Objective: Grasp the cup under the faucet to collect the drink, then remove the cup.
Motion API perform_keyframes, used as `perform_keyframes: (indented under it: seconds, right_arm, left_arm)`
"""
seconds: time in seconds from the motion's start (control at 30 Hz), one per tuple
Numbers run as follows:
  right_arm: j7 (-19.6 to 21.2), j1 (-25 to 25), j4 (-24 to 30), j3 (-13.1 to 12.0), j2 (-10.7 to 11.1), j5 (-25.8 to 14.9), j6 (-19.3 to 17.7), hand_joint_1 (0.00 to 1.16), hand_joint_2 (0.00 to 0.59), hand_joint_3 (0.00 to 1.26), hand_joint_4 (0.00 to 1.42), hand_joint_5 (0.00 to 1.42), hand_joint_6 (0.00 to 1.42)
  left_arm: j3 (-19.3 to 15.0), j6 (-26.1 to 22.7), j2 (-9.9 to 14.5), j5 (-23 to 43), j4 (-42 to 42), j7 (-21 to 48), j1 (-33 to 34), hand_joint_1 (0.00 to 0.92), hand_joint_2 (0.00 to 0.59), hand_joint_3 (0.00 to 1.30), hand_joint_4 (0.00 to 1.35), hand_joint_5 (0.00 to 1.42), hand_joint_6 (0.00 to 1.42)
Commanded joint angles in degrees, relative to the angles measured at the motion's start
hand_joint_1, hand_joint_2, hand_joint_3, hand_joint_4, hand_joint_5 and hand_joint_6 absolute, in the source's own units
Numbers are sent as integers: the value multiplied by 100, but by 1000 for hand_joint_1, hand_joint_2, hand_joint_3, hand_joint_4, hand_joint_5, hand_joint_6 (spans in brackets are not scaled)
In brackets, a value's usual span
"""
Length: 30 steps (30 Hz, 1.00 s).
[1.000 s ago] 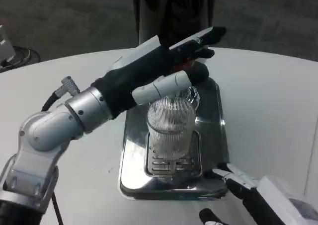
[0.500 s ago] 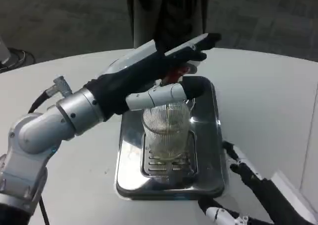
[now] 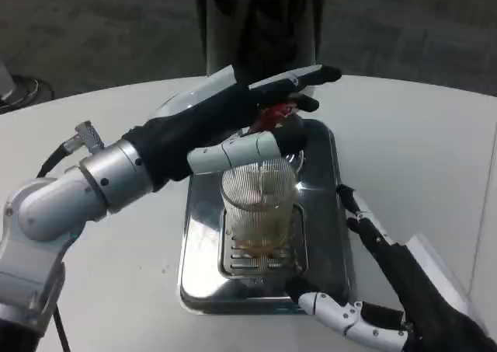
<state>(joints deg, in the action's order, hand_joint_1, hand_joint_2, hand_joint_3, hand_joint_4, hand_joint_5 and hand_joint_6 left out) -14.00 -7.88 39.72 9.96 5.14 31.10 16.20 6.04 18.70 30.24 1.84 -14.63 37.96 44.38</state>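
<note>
Ribbed glass cup [image 3: 259, 212] on drip tray grate, filling; right robot hand closing in.

Cup stands upright on the slotted grate of the steel drip tray [image 3: 322, 212], under the faucet [image 3: 273, 117]; amber drink shows low in the cup, more than a second ago, so collection looks underway, not finished. Left robot hand [image 3: 256, 107] reaches over the cup top to the red faucet lever, fingers stretched out flat and pressed together, thumb lying across just above the rim; whether it presses the lever, cannot tell. Right robot hand [image 3: 373, 282] has risen from the lower edge of the picture to just beside the tray, fingers spread wide, holding nothing, apart from the cup. Likely next: wrap the cup once filled. White worktop [image 3: 419, 150] underneath.
</note>
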Motion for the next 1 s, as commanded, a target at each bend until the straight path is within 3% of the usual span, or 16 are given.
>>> perform_keyframes:
  seconds: [0.03, 0.3, 0.73, 1.0]
  right_arm:
    - [157, 239, -268, 113, -47, -22, 62, 607, 230, 0, 0, 50, 10]
    - [467, 540, -770, 280, -126, -37, 21, 611, 230, 0, 0, 41, 3]
    - [1123, 1281, -1592, 382, -443, -36, 33, 613, 230, 0, 0, 0, 0]
    - [1272, 1659, -2079, 480, -606, -62, 95, 644, 217, 0, 0, 0, 0]
  left_arm:
    - [217, -81, 60, -147, -188, 340, -225, 0, 52, 128, 69, 177, 256]
    - [285, -49, 76, -163, -215, 369, -161, 0, 62, 137, 71, 181, 260]
    - [336, 33, 115, -169, -325, 420, -35, 0, 64, 138, 71, 188, 269]
    - [335, 91, 161, -202, -430, 460, 94, 0, 64, 140, 71, 183, 271]
